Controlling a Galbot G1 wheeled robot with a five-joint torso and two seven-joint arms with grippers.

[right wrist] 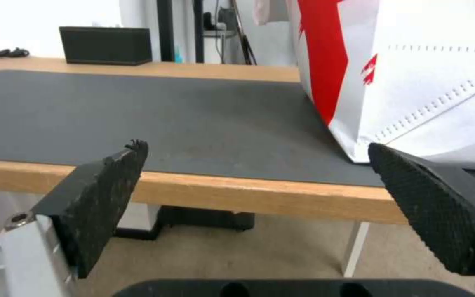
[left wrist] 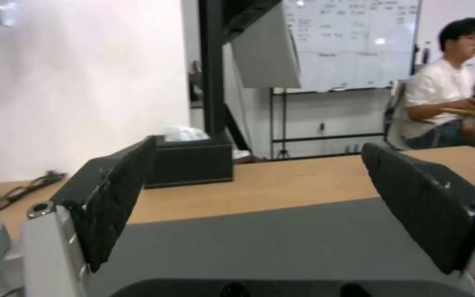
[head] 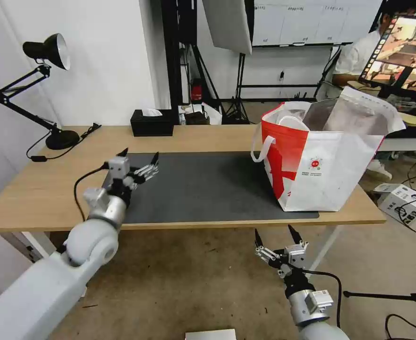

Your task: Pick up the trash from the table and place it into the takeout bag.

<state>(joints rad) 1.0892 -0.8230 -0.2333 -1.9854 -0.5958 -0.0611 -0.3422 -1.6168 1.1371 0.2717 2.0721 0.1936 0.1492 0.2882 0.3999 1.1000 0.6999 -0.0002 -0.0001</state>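
Note:
The takeout bag (head: pixel 321 170), white and red with foil lining, stands open on the right end of the table (head: pixel 38 189), partly on the dark grey mat (head: pixel 208 189). White trash is in view in the bag's open mouth. My left gripper (head: pixel 140 153) hovers open over the mat's left end with nothing between its fingers; in the left wrist view, the left gripper (left wrist: pixel 259 144) faces across the mat (left wrist: pixel 248 239). My right gripper (head: pixel 274 231) is open below and in front of the table's front edge. The right wrist view has it (right wrist: pixel 257 145) level with that edge (right wrist: pixel 248 194), the bag (right wrist: pixel 413 70) close by.
A black tissue box (head: pixel 152 123) sits at the table's far edge, also in the left wrist view (left wrist: pixel 191 163). A black desk lamp (head: pixel 47 52) with a cable stands at the far left corner. A cardboard box (head: pixel 406 200) and cables lie on the floor at right.

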